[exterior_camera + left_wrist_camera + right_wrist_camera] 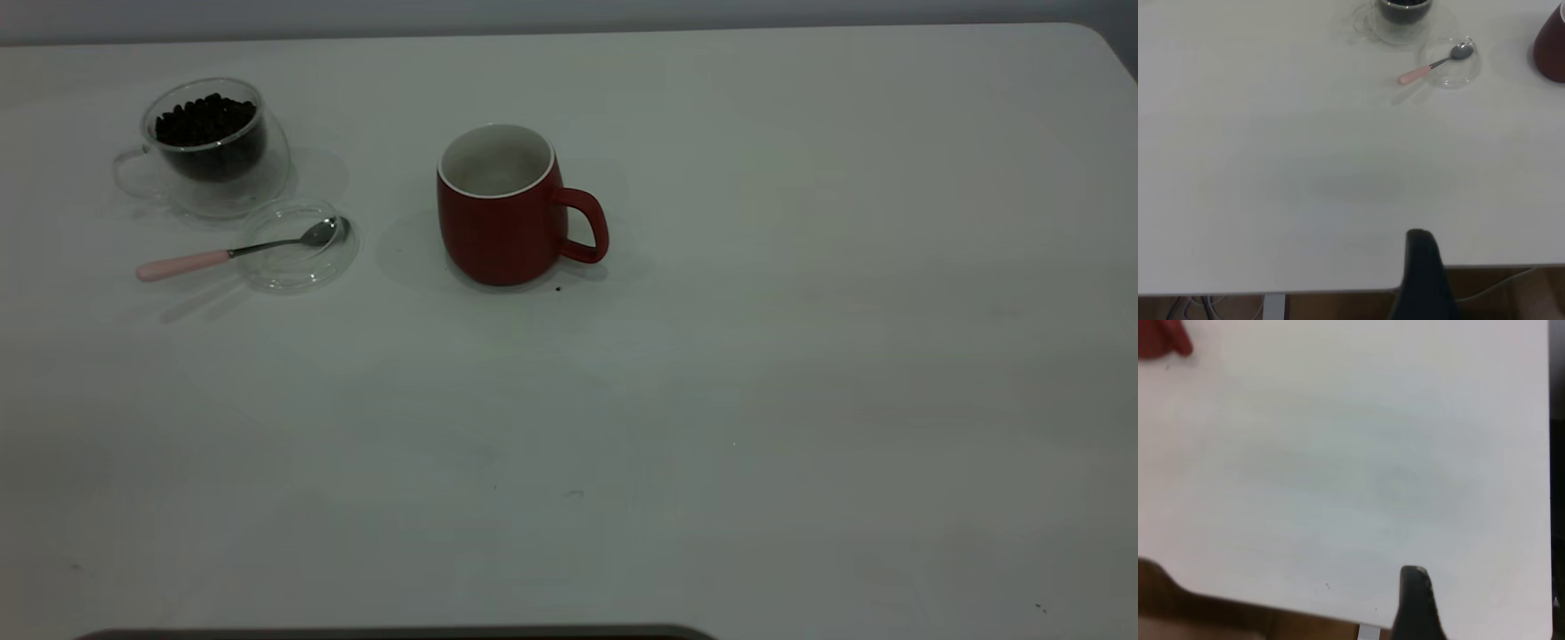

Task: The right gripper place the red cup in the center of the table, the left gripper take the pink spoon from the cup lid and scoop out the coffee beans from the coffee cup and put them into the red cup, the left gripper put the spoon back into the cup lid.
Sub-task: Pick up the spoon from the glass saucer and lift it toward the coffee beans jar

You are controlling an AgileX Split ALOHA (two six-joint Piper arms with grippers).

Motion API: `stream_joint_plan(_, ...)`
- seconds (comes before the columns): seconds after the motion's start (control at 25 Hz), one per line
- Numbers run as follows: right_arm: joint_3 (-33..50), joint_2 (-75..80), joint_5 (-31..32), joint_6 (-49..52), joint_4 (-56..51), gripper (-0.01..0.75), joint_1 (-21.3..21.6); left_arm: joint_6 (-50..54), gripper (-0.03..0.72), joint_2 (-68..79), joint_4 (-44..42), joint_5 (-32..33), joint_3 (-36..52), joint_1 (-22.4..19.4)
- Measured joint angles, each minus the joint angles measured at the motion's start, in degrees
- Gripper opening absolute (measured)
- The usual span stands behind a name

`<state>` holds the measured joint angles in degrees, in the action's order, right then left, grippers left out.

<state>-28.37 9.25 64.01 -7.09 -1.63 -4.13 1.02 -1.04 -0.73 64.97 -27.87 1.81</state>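
**Mug parked mid-surface, spoon sitting on the lid**

Red cup (500, 209) is standing upright around the middle of the white surface (711, 400), handle pointing toward the right arm's side, inside looks empty from the exterior view. Off toward the left arm's side is the coffee cup (213, 147), clear glass, with the coffee beans (206, 122) heaped inside. Just beside it, on the nearer side, is the cup lid (298, 246) lying flat. The pink spoon (236, 252) rests with its metal bowl on the lid and its pink handle sticking out past the rim over the surface.

Both arms are back at the near edge, well apart from everything. Left end effector (1423, 277) only shows as one dark piece in its wrist view, so can't tell if it's wide or narrow. Same deal with the right end effector (1417, 603), can't tell. Neither is holding anything as far as I can see.
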Motion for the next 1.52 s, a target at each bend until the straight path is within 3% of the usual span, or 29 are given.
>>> stream_joint_plan(0.44,1.37,-7.13,0.18,2.78,-0.05,0.586,1.72,0.00,0.588,0.00,0.00,0.00,0.00,0.00)
stream_joint_plan(1.52,1.37,-7.63,0.18,3.02,-0.05,0.586,1.77,-0.15,0.588,0.00,0.00,0.00,0.00,0.00)
